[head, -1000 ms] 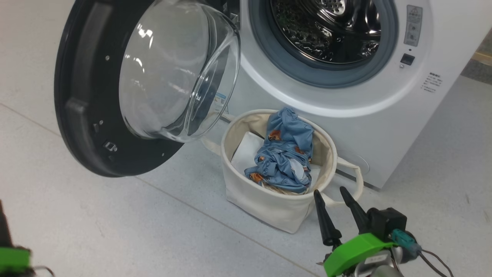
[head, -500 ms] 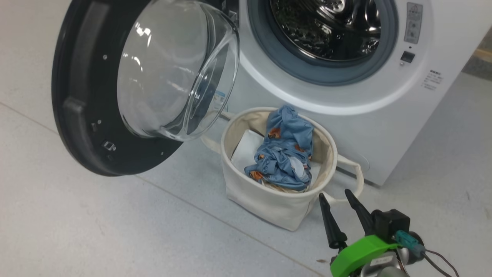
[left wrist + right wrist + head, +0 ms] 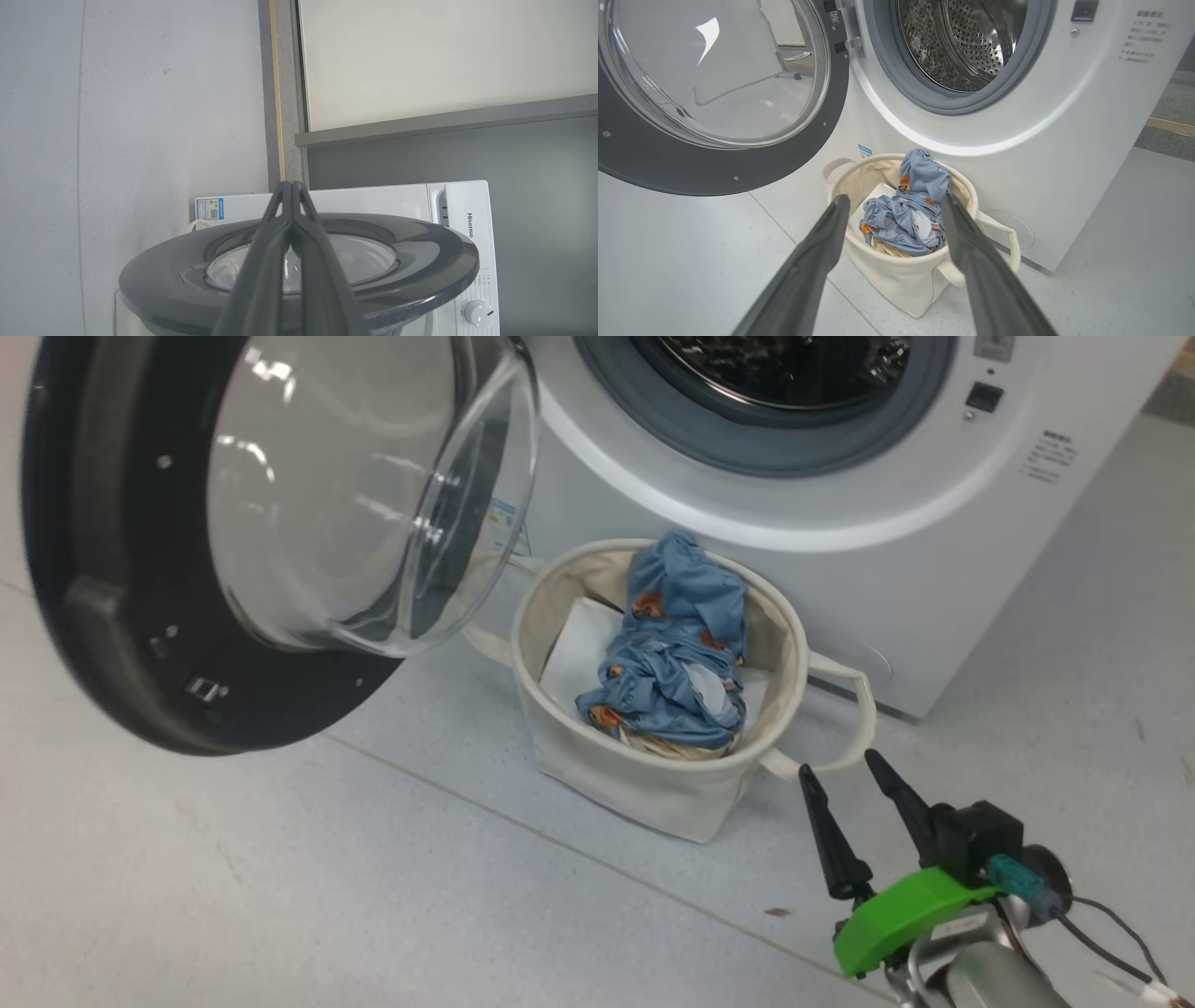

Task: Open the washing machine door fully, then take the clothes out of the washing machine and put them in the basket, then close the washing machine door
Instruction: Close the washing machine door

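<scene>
1. Spread wide and holding nothing: the right fingers (image 3: 829, 228), pointing at the basket (image 3: 653, 784) from just short of it, low over the floor (image 3: 280, 877).
2. Pressed together tip to tip, nothing between them: the left fingers (image 3: 290, 186), seen against the black outer face of the door (image 3: 112, 644).
3. In the basket, the clothes (image 3: 681, 644): a light blue printed garment heaped above the rim, a beige edge beneath, perhaps a second garment, and a white sheet (image 3: 574, 649) alongside.
4. Basket standing on the floor just in front of the washing machine (image 3: 840, 579), below the drum mouth (image 3: 766, 392).
5. Door swung wide open on the left, glass bowl bulging outward.
</scene>
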Robot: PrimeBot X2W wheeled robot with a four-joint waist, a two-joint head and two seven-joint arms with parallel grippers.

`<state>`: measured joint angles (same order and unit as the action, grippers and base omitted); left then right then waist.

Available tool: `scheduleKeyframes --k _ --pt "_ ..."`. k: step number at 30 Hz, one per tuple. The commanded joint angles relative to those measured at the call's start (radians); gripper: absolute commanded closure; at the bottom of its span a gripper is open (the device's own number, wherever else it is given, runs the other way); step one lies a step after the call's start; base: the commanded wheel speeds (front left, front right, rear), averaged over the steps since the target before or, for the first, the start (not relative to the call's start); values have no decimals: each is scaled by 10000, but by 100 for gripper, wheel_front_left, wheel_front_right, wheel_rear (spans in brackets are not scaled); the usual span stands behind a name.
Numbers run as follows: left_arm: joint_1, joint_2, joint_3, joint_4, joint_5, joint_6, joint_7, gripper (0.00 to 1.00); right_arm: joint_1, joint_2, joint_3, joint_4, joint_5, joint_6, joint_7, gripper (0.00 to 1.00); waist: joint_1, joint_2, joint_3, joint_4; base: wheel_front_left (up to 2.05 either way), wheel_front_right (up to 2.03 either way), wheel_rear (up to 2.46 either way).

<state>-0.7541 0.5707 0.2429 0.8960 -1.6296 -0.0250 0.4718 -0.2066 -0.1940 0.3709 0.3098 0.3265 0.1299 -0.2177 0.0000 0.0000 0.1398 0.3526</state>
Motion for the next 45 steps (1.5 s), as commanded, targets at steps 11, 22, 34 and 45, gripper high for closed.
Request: scheduleKeyframes --k 11,22,34,45 --pt "-1459 437 155 847 152 -920 -285 100 -257 -335 -152 -944 -240 8 350 0 0 0 710 -678 0 0 0" --pt "-1445 -445 -475 99 251 -1052 908 100 -219 -262 -154 -890 -188 8 316 0 0 0 459 -607 0 0 0" --pt "-402 -1676 -1271 -1728 486 -1055 1576 100 -171 -90 16 -597 -21 8 155 0 0 0 -103 -503 0 0 0" --pt "835 -3235 -2129 -3217 759 -1001 1522 100 52 267 93 -82 189 8 -161 0 0 0 -987 -953 0 0 0"
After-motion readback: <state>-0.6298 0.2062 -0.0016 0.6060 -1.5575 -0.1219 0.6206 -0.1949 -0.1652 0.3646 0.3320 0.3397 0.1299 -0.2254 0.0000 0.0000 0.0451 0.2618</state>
